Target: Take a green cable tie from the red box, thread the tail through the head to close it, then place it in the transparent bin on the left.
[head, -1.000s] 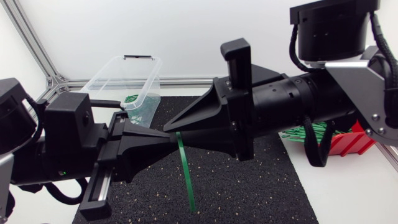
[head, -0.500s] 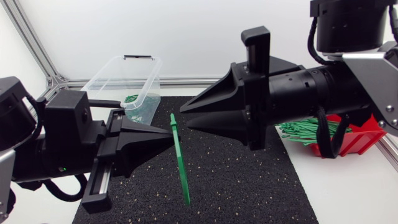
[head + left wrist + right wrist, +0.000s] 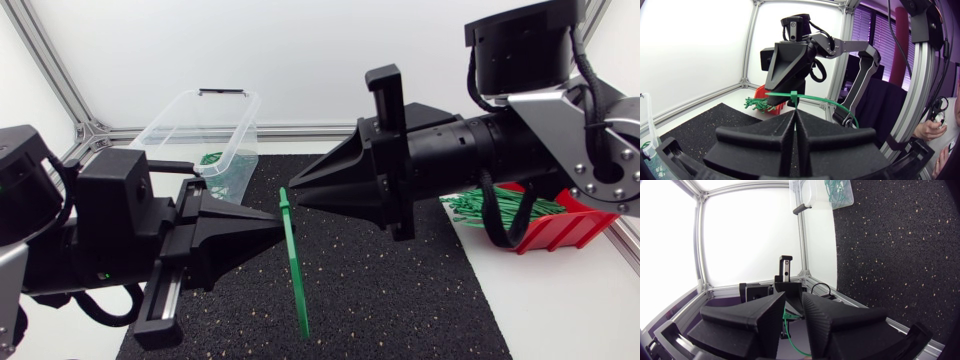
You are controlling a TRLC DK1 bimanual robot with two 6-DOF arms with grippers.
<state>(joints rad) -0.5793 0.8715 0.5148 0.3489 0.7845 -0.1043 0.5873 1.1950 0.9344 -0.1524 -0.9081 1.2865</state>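
Pinching a green cable tie [image 3: 294,262] with the left pincer [image 3: 278,225], tail hanging over the black mat [image 3: 400,300]; holding the right pincer [image 3: 293,196] slightly spread beside its head.

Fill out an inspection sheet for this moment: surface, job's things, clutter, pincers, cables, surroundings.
Surface: black speckled mat on a white table.
Job's things: one green cable tie, not looped, hanging over the mat from the left pincer; red box holding spare ties; transparent bin with some green ties already inside.
Clutter: nothing seen.
Pincers: left pincer shut on the green cable tie just below its head; right pincer open, tips close to the head.
Cables: black cable looped under the right arm, above the red box.
Surroundings: aluminium frame along the table's edge.
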